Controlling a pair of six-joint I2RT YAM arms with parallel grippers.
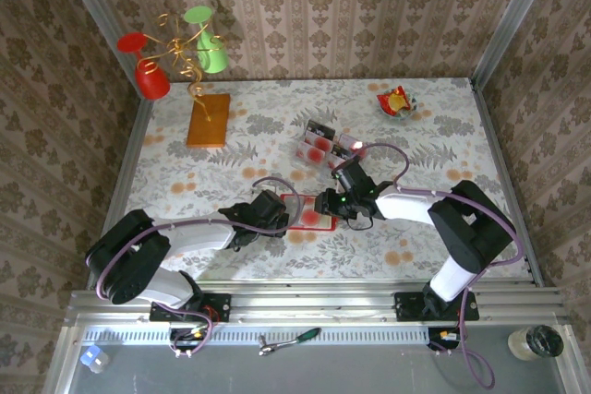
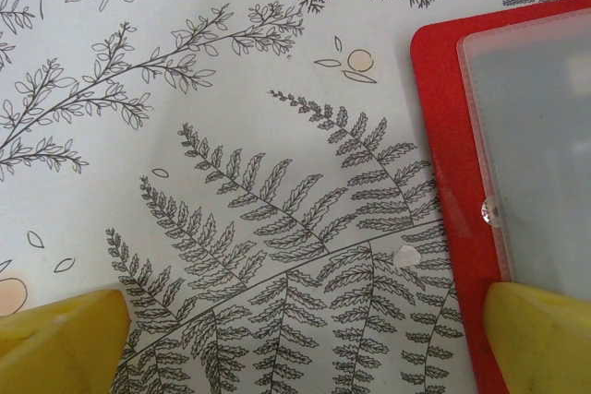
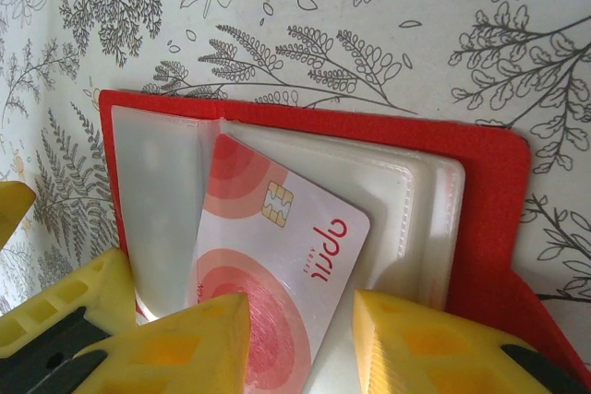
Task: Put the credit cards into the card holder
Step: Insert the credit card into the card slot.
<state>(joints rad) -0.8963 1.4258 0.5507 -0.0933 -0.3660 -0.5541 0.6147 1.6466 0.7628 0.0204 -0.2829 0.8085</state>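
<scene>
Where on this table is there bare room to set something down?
Bare table lies between the orange-brown block and the left arm, and again on the right between the snack wrapper and the right arm. The middle is crowded: the left gripper and right gripper meet at the card holder, spare credit cards just beyond.

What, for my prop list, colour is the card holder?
Bright red; the card holder shows best in right wrist view.

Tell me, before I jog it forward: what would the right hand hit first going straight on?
The right hand would probably meet the card lying in the open red card holder; depth unclear.
</scene>
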